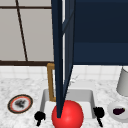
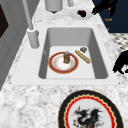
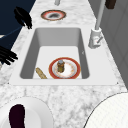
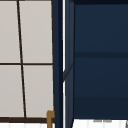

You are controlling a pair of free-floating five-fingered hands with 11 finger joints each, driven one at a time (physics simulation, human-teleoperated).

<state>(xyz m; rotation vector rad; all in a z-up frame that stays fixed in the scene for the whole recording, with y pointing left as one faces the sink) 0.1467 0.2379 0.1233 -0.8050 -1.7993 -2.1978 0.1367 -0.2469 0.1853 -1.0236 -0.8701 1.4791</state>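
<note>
My left hand (image 1: 39, 116) hovers at the sink's front left corner, fingers relaxed and holding nothing; it also shows in the left side view (image 2: 121, 62) and the right side view (image 3: 23, 16). At the front right corner my right hand (image 1: 99, 112) floats with straight, spread fingers (image 3: 6, 55) and is empty; in the left side view this hand (image 2: 103, 6) is near the white bowl (image 2: 79, 13). Inside the sink (image 2: 100, 62) lies a red-rimmed plate (image 2: 58, 67) with a small jar (image 2: 66, 57) standing on it. A breadstick (image 2: 82, 56) and a small brown piece (image 2: 83, 49) lie beside the plate.
An open dark blue cabinet door (image 1: 61, 57) hangs over the sink's middle. A red ball (image 1: 67, 115) shows behind its lower end. A dragon-patterned plate (image 1: 20, 103) lies on the left counter. A white bowl (image 1: 118, 111) with a dark eggplant and a grey canister (image 1: 123, 82) sit right. The faucet (image 2: 32, 37) stands behind.
</note>
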